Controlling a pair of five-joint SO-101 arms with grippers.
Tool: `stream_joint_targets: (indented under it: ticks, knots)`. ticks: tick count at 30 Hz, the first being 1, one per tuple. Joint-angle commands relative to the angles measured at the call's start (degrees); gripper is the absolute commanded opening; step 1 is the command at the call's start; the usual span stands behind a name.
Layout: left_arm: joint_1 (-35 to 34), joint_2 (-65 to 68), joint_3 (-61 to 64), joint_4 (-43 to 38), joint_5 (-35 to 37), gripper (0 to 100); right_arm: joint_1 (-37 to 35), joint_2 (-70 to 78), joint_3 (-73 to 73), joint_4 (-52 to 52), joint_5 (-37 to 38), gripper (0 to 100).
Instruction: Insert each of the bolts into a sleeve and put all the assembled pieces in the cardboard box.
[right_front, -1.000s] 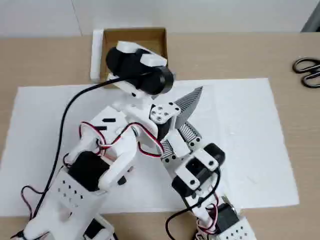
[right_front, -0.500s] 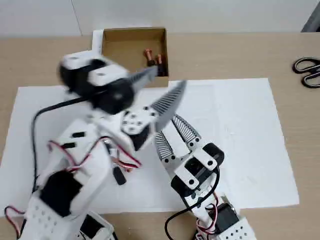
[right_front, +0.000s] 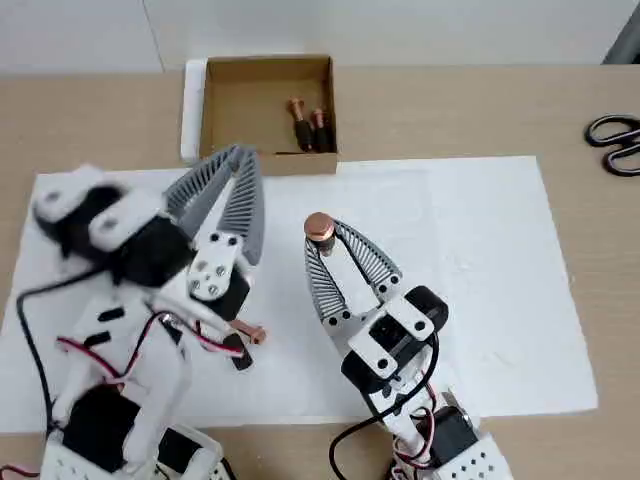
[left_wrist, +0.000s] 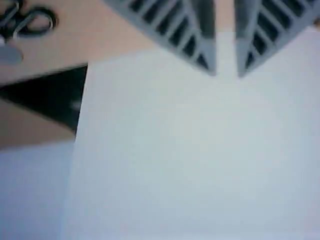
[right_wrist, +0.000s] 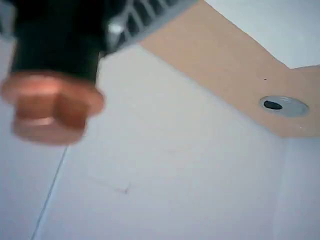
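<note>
In the cardboard box (right_front: 230, 95) at the back lie two assembled pieces (right_front: 308, 124) with copper heads and black bodies. My right gripper (right_front: 323, 234) stands over the white paper, shut on a bolt (right_front: 319, 226) whose copper head points up. The right wrist view shows that bolt (right_wrist: 52, 107) close up, copper head on a black body. My left gripper (right_front: 241, 153) hovers just in front of the box, its fingertips (left_wrist: 212, 62) a narrow gap apart with nothing between them. A loose copper bolt and a separate black sleeve lie on the paper beside the left arm.
A white paper sheet (right_front: 480, 280) covers the middle of the wooden table. A white foam strip (right_front: 193, 110) leans on the box's left side. Scissors (right_front: 614, 140) lie at the far right edge. A cable hole (right_wrist: 282, 105) sits in the tabletop.
The left arm has swung back from over the box toward the front left, and its fingers have closed to a narrow gap. The box's two pieces and the right gripper's bolt are now uncovered.
</note>
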Motion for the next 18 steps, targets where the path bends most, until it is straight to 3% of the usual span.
stream_joint_targets:
  ticks: [1,11,18]
  knots:
    - [-1.3,-4.9,5.3,-5.1,-0.3,1,0.0,-0.7,0.4,0.2,0.3,0.5]
    - [-12.7,-19.9,22.9,-5.1,-0.3,1,0.1,-0.2,0.4,0.3,0.3,0.5]
    - [-21.5,-28.0,37.4,-4.9,-0.2,1,1.5,-0.7,0.4,6.6,0.3,0.5]
